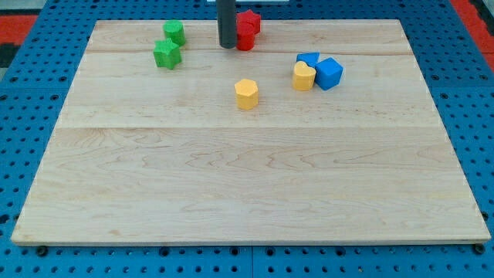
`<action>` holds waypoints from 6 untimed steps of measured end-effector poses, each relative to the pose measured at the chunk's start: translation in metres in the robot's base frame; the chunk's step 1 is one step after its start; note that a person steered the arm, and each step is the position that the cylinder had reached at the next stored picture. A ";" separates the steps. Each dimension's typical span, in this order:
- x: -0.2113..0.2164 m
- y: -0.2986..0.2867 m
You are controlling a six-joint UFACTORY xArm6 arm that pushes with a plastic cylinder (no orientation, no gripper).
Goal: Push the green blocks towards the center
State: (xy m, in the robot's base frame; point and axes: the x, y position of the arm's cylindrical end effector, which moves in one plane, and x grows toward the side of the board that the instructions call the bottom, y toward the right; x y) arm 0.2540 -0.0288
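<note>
Two green blocks sit near the view's top left: a green star-like block (167, 54) and a green block (174, 32) just above it to the right, the two close together. My tip (228, 45) is at the view's top centre, to the right of both green blocks and apart from them. It stands right against the left side of the red blocks (247, 29).
A yellow hexagonal block (246, 93) lies near the centre, below my tip. A yellow block (304, 76) touches a blue cube (329, 73) and another blue block (308, 59) at the upper right. The wooden board (247, 193) lies on a blue pegboard (23, 116).
</note>
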 end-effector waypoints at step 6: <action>0.032 0.056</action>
State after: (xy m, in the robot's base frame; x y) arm 0.2857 0.0267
